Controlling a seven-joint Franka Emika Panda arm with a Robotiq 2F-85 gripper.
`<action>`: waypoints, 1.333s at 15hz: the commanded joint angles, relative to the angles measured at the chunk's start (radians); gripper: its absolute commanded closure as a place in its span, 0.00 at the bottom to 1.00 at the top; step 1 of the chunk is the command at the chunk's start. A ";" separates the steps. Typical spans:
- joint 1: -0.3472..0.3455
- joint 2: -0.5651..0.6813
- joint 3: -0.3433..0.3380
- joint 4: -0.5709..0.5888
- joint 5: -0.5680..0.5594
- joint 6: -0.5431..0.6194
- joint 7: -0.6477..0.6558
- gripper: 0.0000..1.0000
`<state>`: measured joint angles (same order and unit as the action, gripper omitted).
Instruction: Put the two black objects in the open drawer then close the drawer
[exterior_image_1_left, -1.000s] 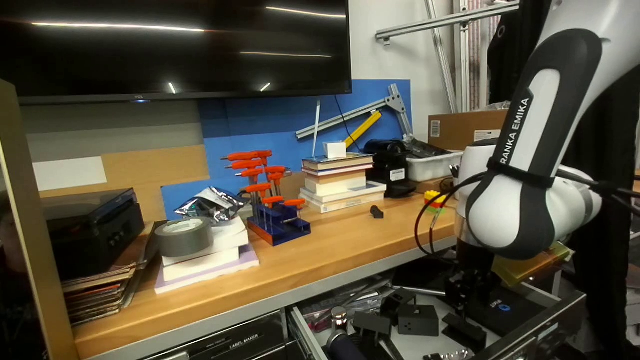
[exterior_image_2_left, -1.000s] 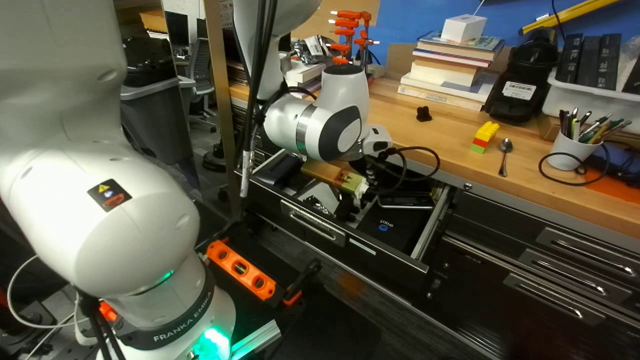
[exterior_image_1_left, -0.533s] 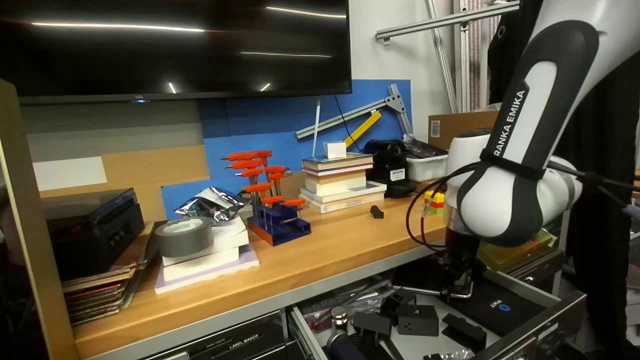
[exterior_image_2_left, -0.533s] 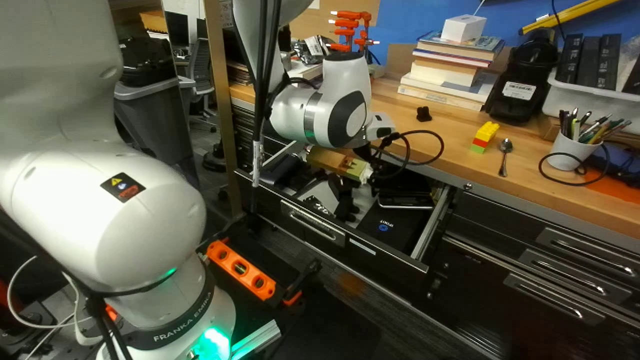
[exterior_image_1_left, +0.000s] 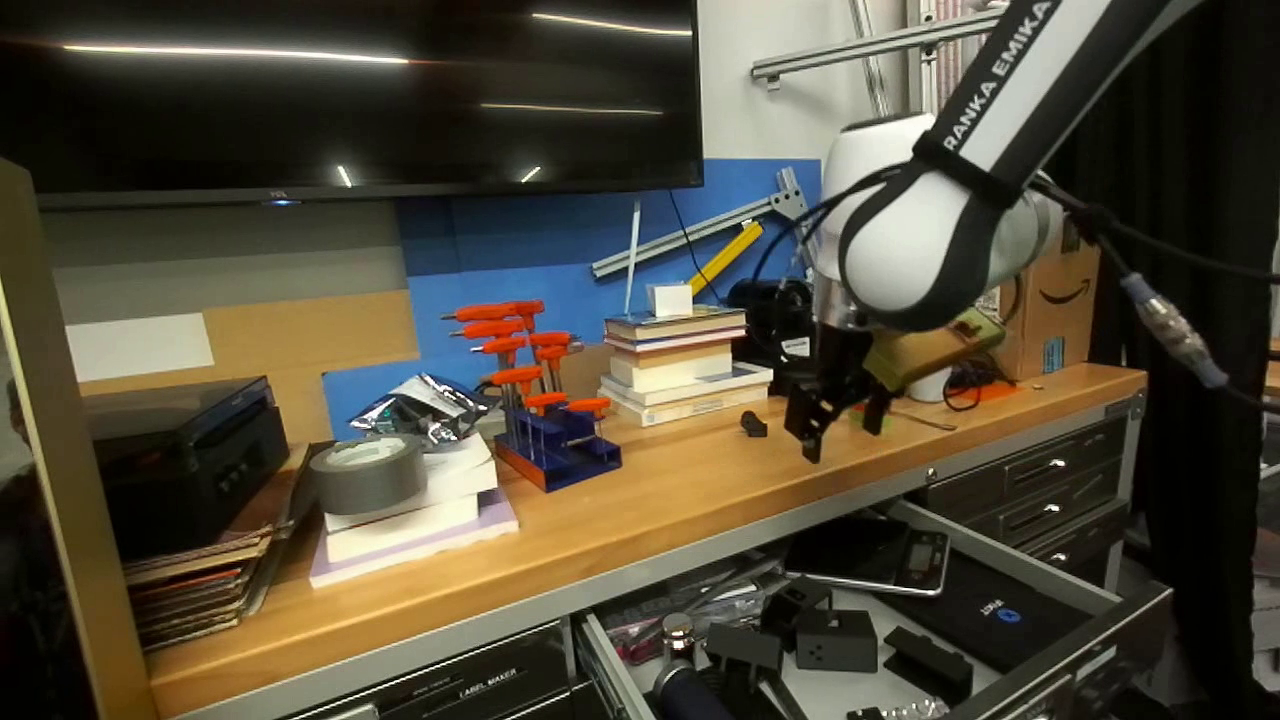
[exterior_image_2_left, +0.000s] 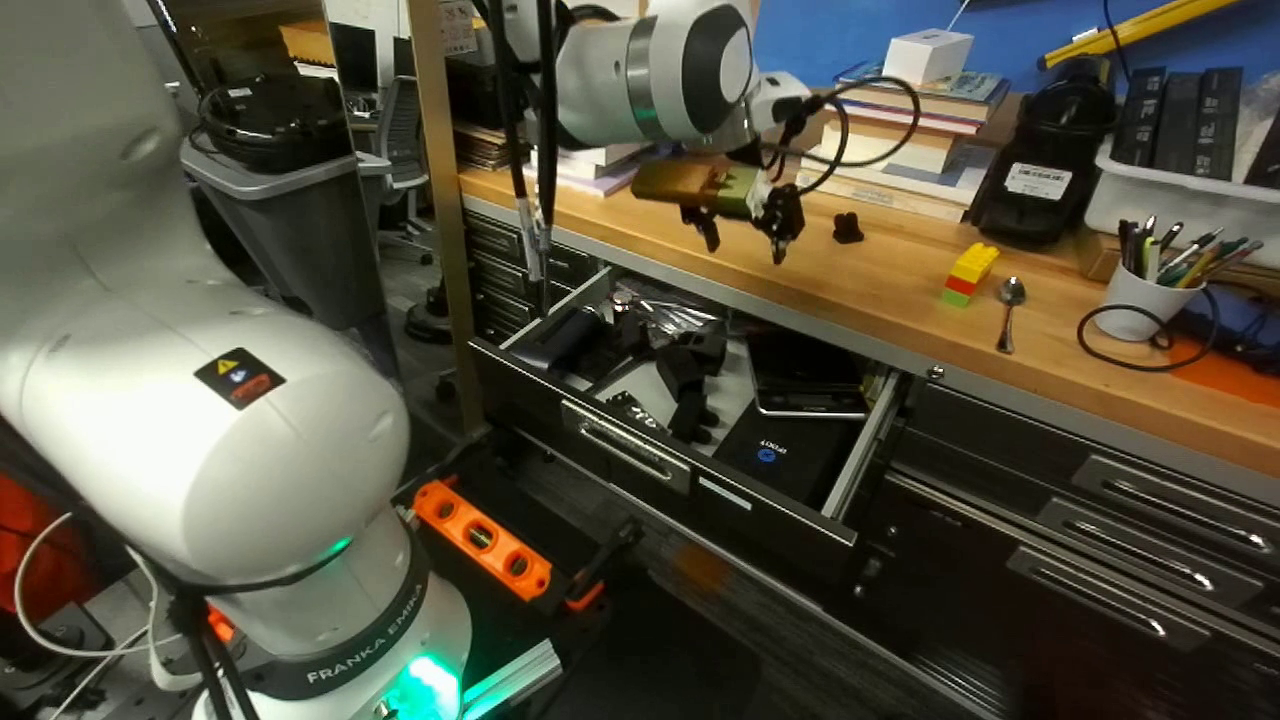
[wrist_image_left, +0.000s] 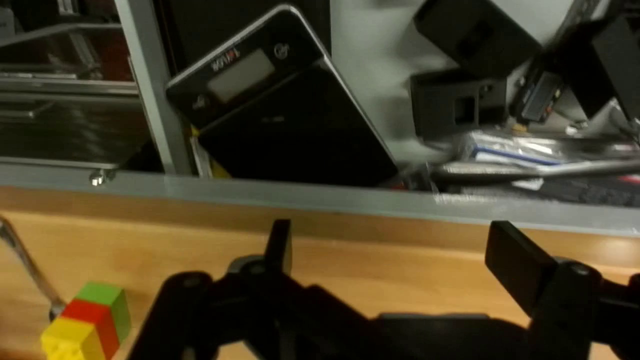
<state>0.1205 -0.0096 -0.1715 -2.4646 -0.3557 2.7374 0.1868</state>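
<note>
The open drawer (exterior_image_1_left: 1110, 640) is pulled out beneath the wooden benchtop; its dark front with a silvery pull (exterior_image_2_left: 630, 450) shows in an exterior view. One black object (exterior_image_1_left: 928, 662) lies on the drawer floor near the front, seen also as a dark piece (exterior_image_2_left: 690, 412) beside other black parts. Another small black object (exterior_image_1_left: 754, 425) rests on the benchtop, in both exterior views (exterior_image_2_left: 848, 228); the wrist view does not show it. Above the bench edge, my gripper (exterior_image_1_left: 842, 437) hangs open, its fingertips wide apart (wrist_image_left: 390, 240) with only wood behind the gap.
Inside the drawer lie a kitchen scale (wrist_image_left: 295, 115), a flat black box (exterior_image_2_left: 785, 450) and several black parts (exterior_image_1_left: 838, 640). On the bench stand a book stack (exterior_image_1_left: 680, 370), a hex-key stand (exterior_image_1_left: 560, 440), toy bricks (exterior_image_2_left: 970, 272), a spoon (exterior_image_2_left: 1010, 305) and a pen cup (exterior_image_2_left: 1140, 300).
My gripper has let go of the black object in the drawer, opened fully, and risen out over the benchtop, toward the small black object there. The drawer has not moved.
</note>
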 joint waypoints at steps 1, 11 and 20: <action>-0.042 -0.027 0.092 0.119 0.069 -0.038 -0.055 0.00; -0.035 0.267 0.046 0.479 -0.114 -0.054 0.396 0.00; 0.027 0.579 -0.007 0.811 0.011 -0.254 0.591 0.00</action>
<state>0.1298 0.4784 -0.1600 -1.7947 -0.3919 2.5512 0.7480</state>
